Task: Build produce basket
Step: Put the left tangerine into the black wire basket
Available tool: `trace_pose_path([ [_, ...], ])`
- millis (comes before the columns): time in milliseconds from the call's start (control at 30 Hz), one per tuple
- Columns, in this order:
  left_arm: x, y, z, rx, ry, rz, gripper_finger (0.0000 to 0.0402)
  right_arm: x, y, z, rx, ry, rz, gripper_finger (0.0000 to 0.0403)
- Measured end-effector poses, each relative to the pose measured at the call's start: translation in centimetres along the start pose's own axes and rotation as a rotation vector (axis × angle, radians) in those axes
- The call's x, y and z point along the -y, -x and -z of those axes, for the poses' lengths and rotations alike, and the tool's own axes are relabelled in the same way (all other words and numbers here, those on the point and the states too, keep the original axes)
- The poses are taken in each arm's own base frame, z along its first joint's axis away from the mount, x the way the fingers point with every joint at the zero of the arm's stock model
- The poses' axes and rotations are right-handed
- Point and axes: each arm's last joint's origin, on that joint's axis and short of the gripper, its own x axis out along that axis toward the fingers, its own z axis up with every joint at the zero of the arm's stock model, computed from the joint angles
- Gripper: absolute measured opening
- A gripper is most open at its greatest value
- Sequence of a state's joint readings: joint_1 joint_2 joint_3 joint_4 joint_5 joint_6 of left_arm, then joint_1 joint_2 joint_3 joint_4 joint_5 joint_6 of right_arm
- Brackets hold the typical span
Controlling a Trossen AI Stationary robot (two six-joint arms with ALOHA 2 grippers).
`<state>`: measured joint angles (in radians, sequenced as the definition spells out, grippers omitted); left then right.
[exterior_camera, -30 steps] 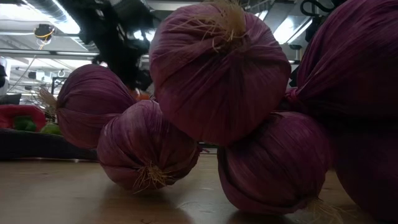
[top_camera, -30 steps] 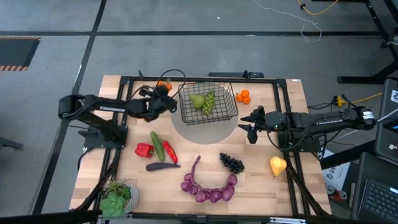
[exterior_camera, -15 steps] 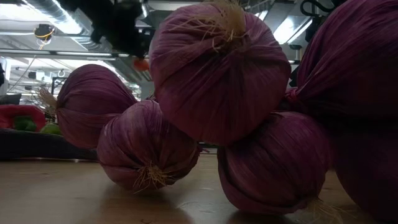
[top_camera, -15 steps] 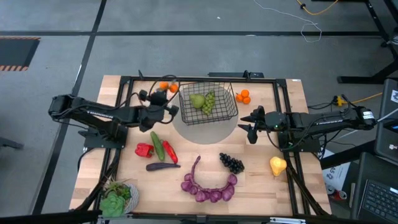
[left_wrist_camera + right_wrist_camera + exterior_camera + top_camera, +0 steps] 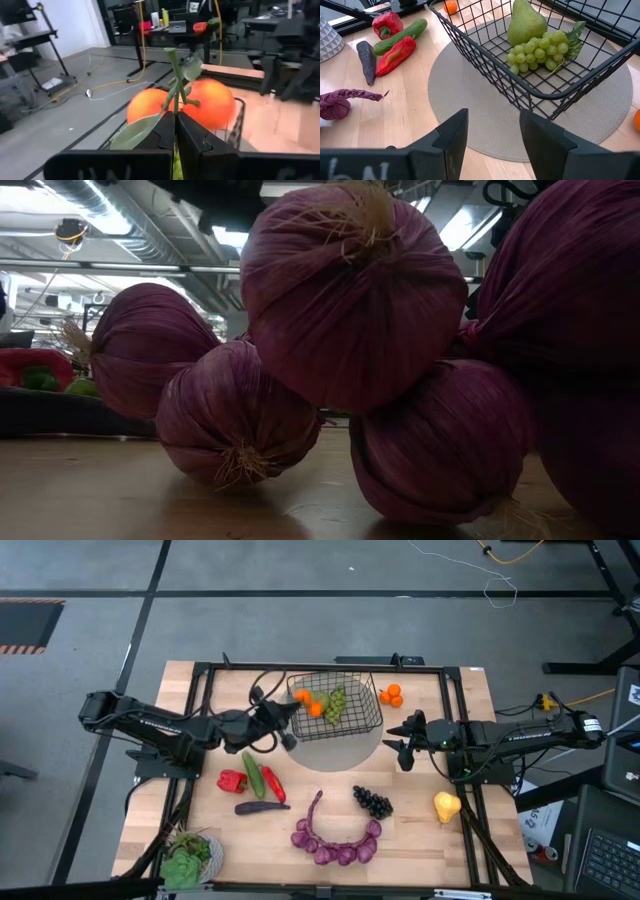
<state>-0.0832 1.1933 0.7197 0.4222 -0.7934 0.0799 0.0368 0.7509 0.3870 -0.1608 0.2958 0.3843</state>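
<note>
The black wire basket (image 5: pixel 345 712) stands on a round grey mat and holds green grapes (image 5: pixel 337 700) and a green pear (image 5: pixel 526 22). A pair of oranges (image 5: pixel 309 703) joined by a green leafy stem hangs over the basket's left part, with my left gripper (image 5: pixel 292 712) shut on it. My right gripper (image 5: pixel 400 741) waits open just right of the basket, nothing between its fingers (image 5: pixel 451 131). In its wrist view the basket (image 5: pixel 520 85) lies straight ahead. My left gripper pinches the green stem (image 5: pixel 175 102) that joins the two oranges (image 5: pixel 207 102) between its two fingertips. The fingers lie level and come from the table's left. The oranges sit just beyond the fingertips, lifted clear above the basket's rim (image 5: pixel 239 116).
Three more oranges lie right of the basket. Nearer the front lie red peppers (image 5: pixel 232 780), a cucumber (image 5: pixel 253 773), an aubergine (image 5: pixel 262 807), a purple onion string (image 5: pixel 335 840), dark grapes (image 5: pixel 372 802) and a yellow pear (image 5: pixel 446 806). A leafy green plant in a pot (image 5: pixel 190 858) sits front left.
My left gripper has lifted the orange pair off the table left of the basket. It has risen and tipped up toward level. It has carried the pair toward the table's right, over the basket's left rim. The oranges now hang clear above the basket.
</note>
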Motion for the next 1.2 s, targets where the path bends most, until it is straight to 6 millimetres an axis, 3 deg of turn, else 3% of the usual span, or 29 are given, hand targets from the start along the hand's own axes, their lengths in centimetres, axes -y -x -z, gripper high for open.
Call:
trace_pose_path([
  [400, -0.5, -1.0, 0.3, -0.008, 0.055, 0.081, 0.0, 0.0, 0.0, 0.0, 0.0, 0.0, 0.0, 0.0181],
  [567, -0.9, -2.4, 1.2, -0.035, 0.137, 0.041, 0.0, 0.0, 0.0, 0.0, 0.002, 0.001, 0.001, 0.0181],
  [733, -0.4, -4.1, 1.9, 0.01, 0.167, 0.157, 0.0, 0.0, 0.0, 0.0, 0.004, 0.005, 0.0, 0.0181],
  [900, -0.5, -5.1, 2.4, 0.034, 0.184, 0.15, 0.0, 0.0, 0.0, 0.0, 0.004, 0.021, 0.0, 0.0181],
  [1200, -0.8, -5.3, 2.5, 0.029, 0.184, 0.137, 0.0006, 0.0, 0.0, 0.0, 0.003, 0.02, 0.0, 0.0181],
])
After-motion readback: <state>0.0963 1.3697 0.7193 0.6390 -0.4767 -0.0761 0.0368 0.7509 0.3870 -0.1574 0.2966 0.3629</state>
